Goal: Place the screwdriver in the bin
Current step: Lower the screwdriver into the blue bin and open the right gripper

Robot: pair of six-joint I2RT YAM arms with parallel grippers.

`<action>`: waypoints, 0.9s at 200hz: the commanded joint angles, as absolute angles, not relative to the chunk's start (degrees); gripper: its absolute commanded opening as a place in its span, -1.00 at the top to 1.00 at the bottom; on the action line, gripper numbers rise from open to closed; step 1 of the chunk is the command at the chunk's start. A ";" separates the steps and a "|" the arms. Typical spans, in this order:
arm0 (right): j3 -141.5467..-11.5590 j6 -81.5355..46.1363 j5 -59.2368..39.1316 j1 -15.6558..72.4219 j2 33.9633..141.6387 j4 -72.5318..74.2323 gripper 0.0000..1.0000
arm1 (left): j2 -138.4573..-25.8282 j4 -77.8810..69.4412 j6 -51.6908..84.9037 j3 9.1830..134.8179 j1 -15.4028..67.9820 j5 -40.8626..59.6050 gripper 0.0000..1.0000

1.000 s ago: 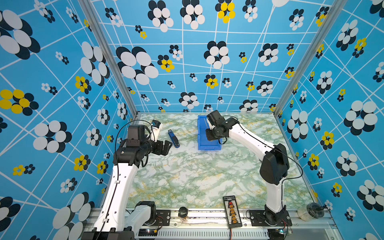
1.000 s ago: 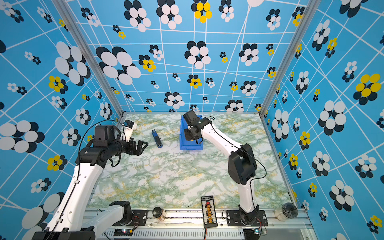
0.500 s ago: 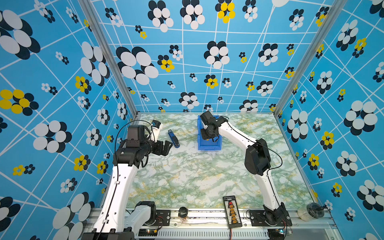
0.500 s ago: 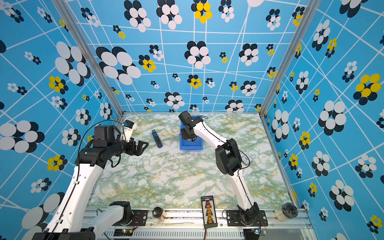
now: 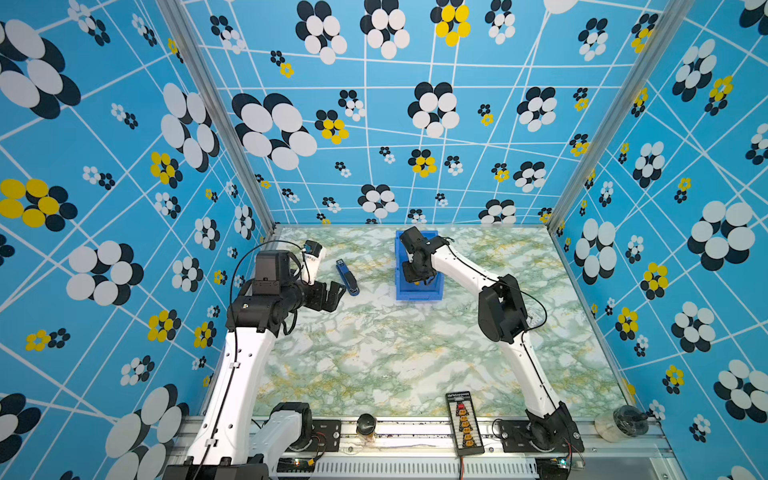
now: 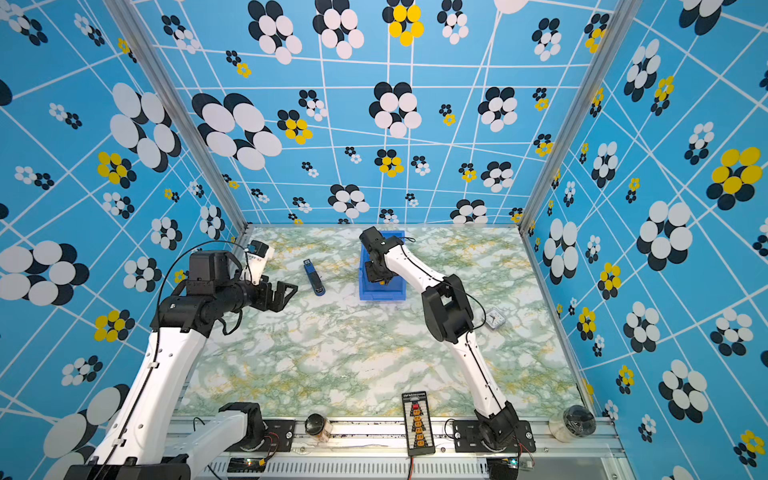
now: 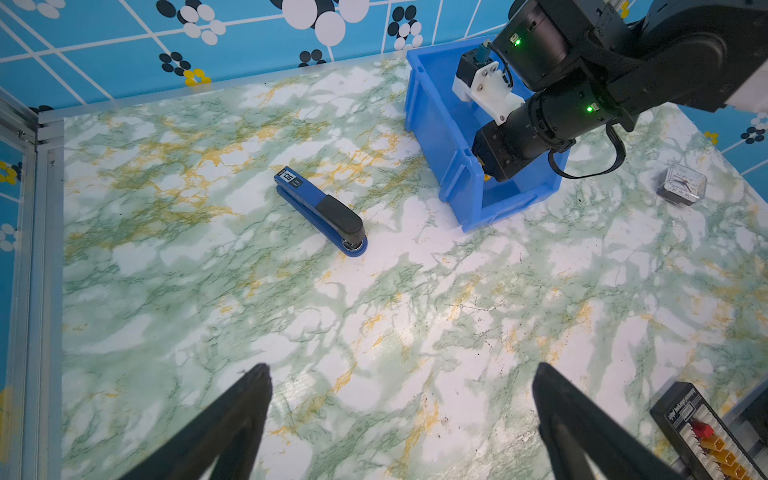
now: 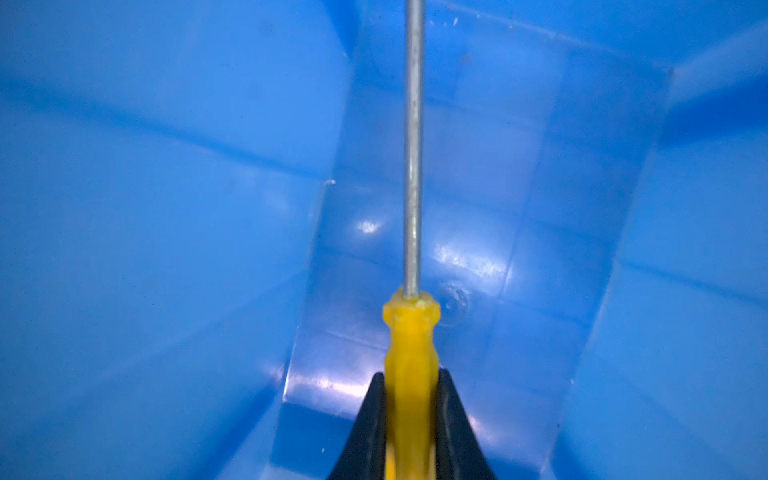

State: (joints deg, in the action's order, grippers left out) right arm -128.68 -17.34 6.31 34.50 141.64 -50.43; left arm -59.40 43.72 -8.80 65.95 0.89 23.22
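Your right claw (image 8: 411, 384) clenched on slim yellow-handled, grey-shafted screwdriver (image 8: 410, 332), inside tall-walled bright blue plastic bin (image 5: 417, 293) near worktop's back edge. Left claw (image 7: 401, 370) released, near left edge.

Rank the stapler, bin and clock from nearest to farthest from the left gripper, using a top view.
1. The stapler, just beside the left gripper.
2. The bin, farther right, toward the middle.
3. The clock, far to the right.

A dark blue and black plastic stapler (image 5: 347, 277) lies flat on the green-and-white marble-patterned table (image 5: 374, 357), toward the table's far left. A small clear-cased square clock (image 7: 681, 184) sits near the table's right side. A black rectangular board with yellow connectors (image 5: 464, 422) lies across the table's near edge.
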 commanded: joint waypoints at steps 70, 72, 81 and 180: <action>-135.09 -17.72 5.85 33.67 146.52 -54.12 0.61 | -58.65 43.22 -7.82 64.86 0.76 25.25 -0.99; -135.04 -17.72 5.79 33.60 146.51 -54.14 0.60 | -58.63 43.24 -7.76 64.84 0.74 25.30 -0.99; -135.09 -17.68 5.87 33.66 146.51 -54.28 0.56 | -58.65 43.31 -7.66 64.83 0.66 25.49 -0.98; -135.74 -17.07 8.55 33.66 139.40 -55.60 0.38 | -59.25 43.22 -7.69 65.26 0.26 24.91 -0.98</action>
State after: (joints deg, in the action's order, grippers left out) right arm -133.58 -17.34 6.39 33.93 145.08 -53.54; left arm -59.40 43.70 -8.14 65.69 0.75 24.49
